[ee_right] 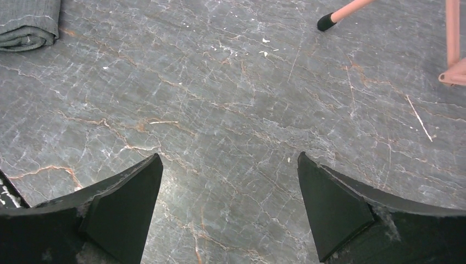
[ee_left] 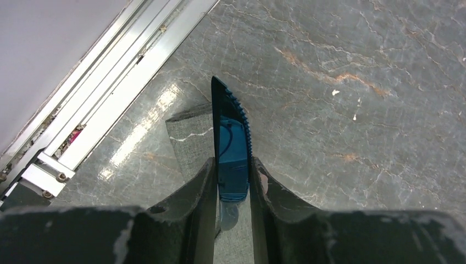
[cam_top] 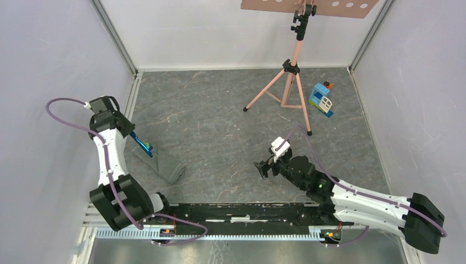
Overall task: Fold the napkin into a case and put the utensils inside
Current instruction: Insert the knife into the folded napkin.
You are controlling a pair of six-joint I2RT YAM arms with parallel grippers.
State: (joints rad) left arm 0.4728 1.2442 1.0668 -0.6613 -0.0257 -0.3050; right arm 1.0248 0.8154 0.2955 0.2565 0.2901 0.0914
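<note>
The dark grey napkin point(cam_top: 166, 165) lies folded into a long strip on the floor near the left wall. Its rolled end point(ee_right: 27, 25) shows at the top left of the right wrist view. My left gripper point(cam_top: 134, 137) hovers over the napkin's far end, shut on a blue serrated utensil point(ee_left: 232, 144) that points forward past the fingertips. Grey cloth point(ee_left: 189, 142) lies directly under the blade. In the top view the utensil point(cam_top: 144, 146) slants down toward the napkin. My right gripper point(cam_top: 263, 166) hangs wide open over bare floor in the middle, with nothing between its fingers point(ee_right: 132, 192).
A pink tripod point(cam_top: 292, 82) stands at the back centre, one foot point(ee_right: 327, 21) ahead of the right gripper. A blue-and-white toy block house point(cam_top: 321, 99) sits at the back right. An aluminium rail point(ee_left: 110, 82) runs along the left wall beside the napkin.
</note>
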